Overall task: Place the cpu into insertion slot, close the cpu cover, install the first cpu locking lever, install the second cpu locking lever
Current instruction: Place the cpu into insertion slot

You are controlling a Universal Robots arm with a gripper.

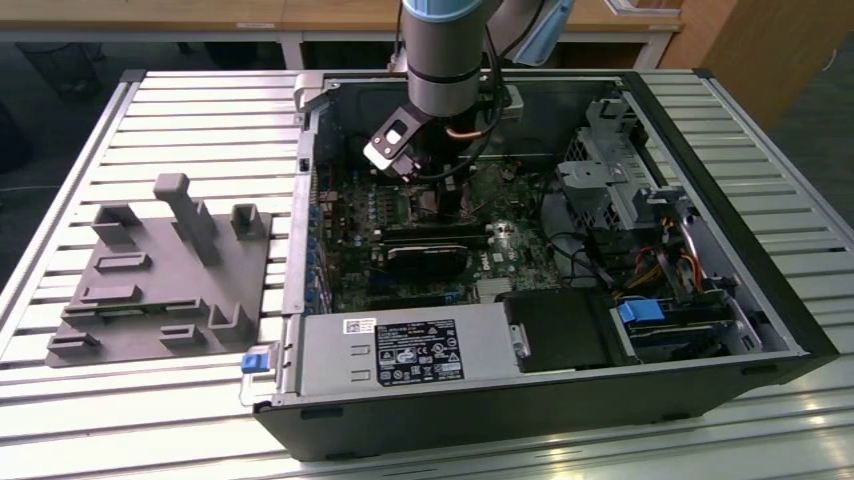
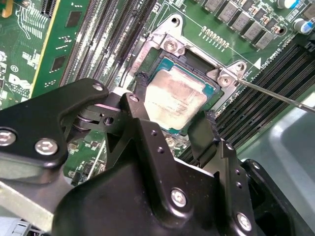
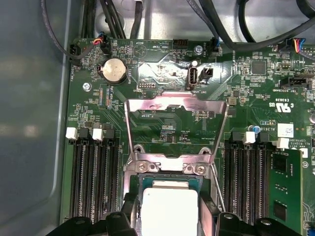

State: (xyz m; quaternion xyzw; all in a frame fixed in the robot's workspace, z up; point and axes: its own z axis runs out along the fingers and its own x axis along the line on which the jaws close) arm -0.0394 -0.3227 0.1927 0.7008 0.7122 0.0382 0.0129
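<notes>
Two gripper (image 2: 174, 101) fingers (image 2: 139, 96) are open around the cpu (image 2: 172, 96) in the insertion slot (image 2: 158, 40), its face markings illegible, the cpu cover (image 3: 177, 102) standing open beside it.

slot top: taken by the gripper (image 2: 174, 98), fingers (image 2: 202, 135) open on two sides of the cpu (image 2: 172, 105) in the insertion slot (image 2: 165, 39)
coin battery (image 3: 114, 70) side: cpu cover (image 3: 174, 104) tipped up open, walls off that side
flanks: memory slots (image 3: 93, 169) in low rows on both sides, room above them; green card (image 3: 288, 189) upright past one row
locking lever (image 2: 275, 96): thin wire jutting out over one row
power supply (image 1: 400, 355) side: black block (image 1: 427, 255) just beside gripper
exterior view's right: drive cage (image 1: 607, 170), cables (image 1: 654, 265), crowded
entry: case (image 1: 747, 230) open on top, arm (image 1: 447, 60) reaches in from above
table (image 1: 200, 120): open slats, grey fixture (image 1: 160, 270) at exterior view's left
</notes>
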